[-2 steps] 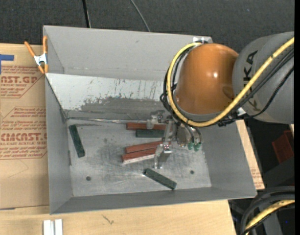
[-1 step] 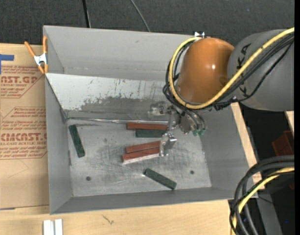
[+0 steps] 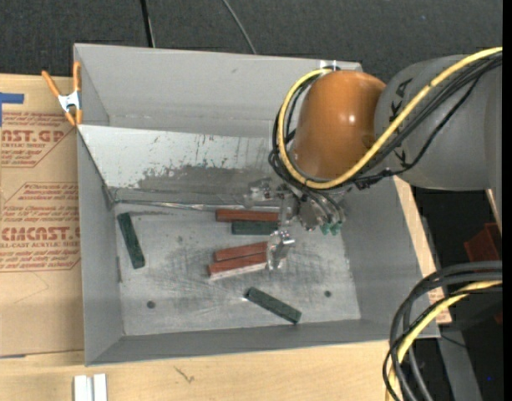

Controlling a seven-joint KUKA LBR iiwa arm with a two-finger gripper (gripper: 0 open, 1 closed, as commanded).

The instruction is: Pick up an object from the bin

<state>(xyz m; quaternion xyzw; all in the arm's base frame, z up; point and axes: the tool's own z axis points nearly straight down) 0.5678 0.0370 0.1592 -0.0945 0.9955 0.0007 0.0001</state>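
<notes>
Low in the grey metal bin, under the round orange cover: the metal gripper, right at the right end of the pair of flat red-brown bars lying side by side near the middle of the floor. Touching that end or just beside it, hard to say. Cannot tell whether wide or narrow, and nothing seen held. Best guess for the thing to pick: that pair, or one bar of it. Just above the pair, a long red-brown bar. Just below the pair and a bit right, a short dark green bar. Well to the left of the pair, a second dark green bar, all alone. To do this step well: turn to close across the thin side of a bar, not along it. Go down gently to the floor. Squeeze nearer the bar's middle than its tip, to stop it tipping. Keep off the bar above the pair. Then lift straight up. No words or labels to read on any bar. Dark letters on the grey arm, up and right of the pair, too broken up to read.
</notes>
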